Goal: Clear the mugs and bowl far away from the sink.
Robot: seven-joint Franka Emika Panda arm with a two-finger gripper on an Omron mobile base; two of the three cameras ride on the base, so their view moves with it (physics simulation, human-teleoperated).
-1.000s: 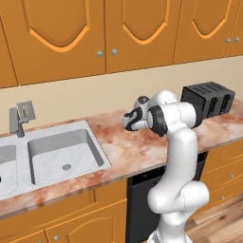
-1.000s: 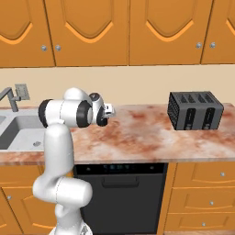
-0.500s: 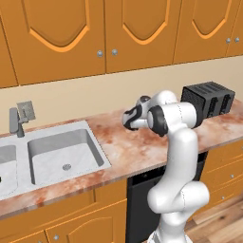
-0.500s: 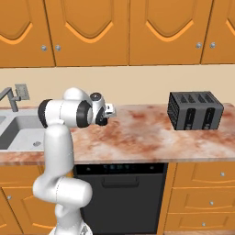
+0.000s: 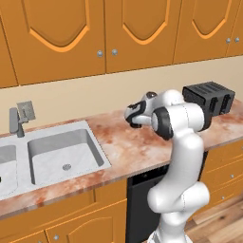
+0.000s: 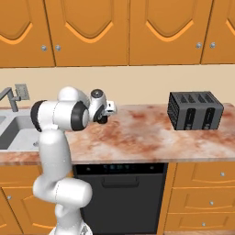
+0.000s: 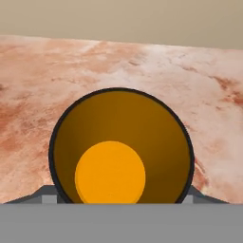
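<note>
While the white arm's two-finger gripper (image 6: 106, 111) hangs above the marbled pink stone counter (image 6: 147, 133), its jaws stand wide around the black mug with the orange inside (image 7: 121, 151), whose open mouth faces the hand camera. That puts the mug over the counter's middle stretch, between the pale double-basin sink (image 5: 57, 156) and the black four-slot toaster (image 6: 195, 110).

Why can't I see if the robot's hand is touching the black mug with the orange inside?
Cannot tell. In the hand view the mug sits right over the hand, hiding any contact or gap at its fingers.
</note>
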